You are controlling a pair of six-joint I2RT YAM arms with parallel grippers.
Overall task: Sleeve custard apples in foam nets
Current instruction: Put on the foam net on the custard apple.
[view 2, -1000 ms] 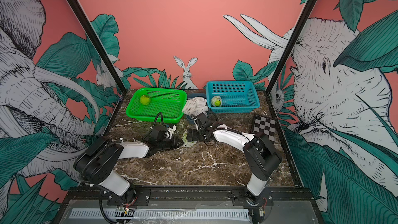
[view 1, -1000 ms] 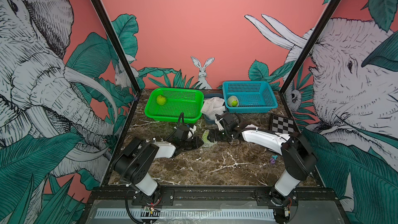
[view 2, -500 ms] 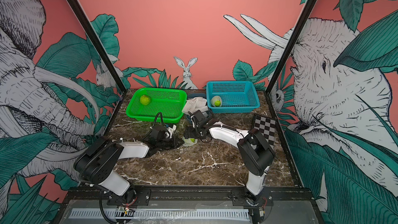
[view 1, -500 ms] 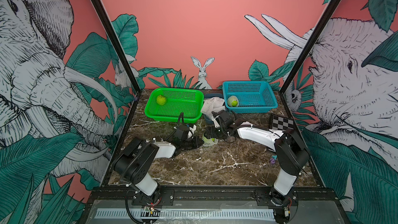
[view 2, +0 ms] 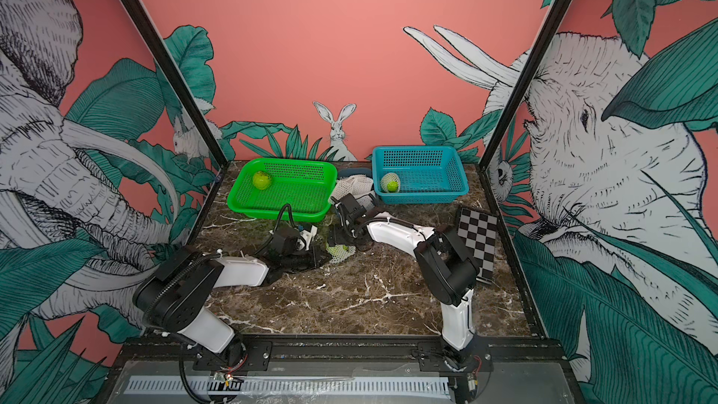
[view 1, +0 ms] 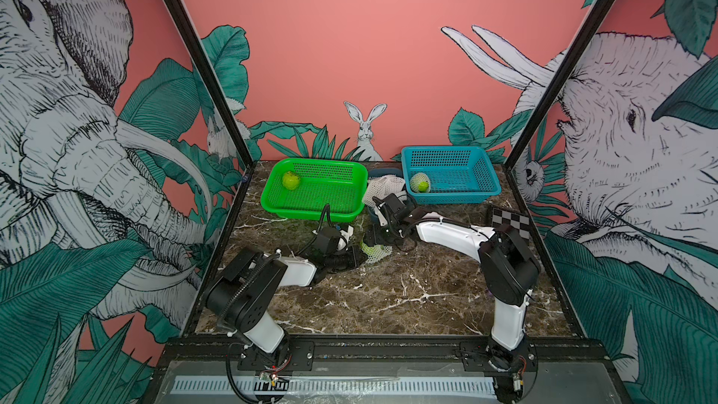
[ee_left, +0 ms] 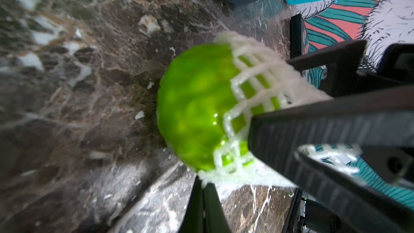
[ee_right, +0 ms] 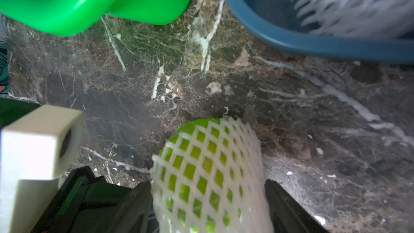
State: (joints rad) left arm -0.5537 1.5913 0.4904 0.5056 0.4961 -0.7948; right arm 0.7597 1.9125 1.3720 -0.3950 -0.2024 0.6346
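While half-netted — custard apple (ee_right: 192, 126) between right fingers (ee_right: 132, 209)

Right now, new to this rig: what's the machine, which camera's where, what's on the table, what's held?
Two robot arms, left and right, each ending in a two-finger gripper. Both top views look down from above the front; each wrist view rides on one arm. On the dark marble table: a green perforated plastic basket holding a bare lime-green bumpy custard apple, a blue perforated basket holding a netted one, a grey-blue tub of white foam mesh nets, a checkerboard card. The left gripper pinches a net by its edge; the right gripper appears closed on the half-sleeved fruit.
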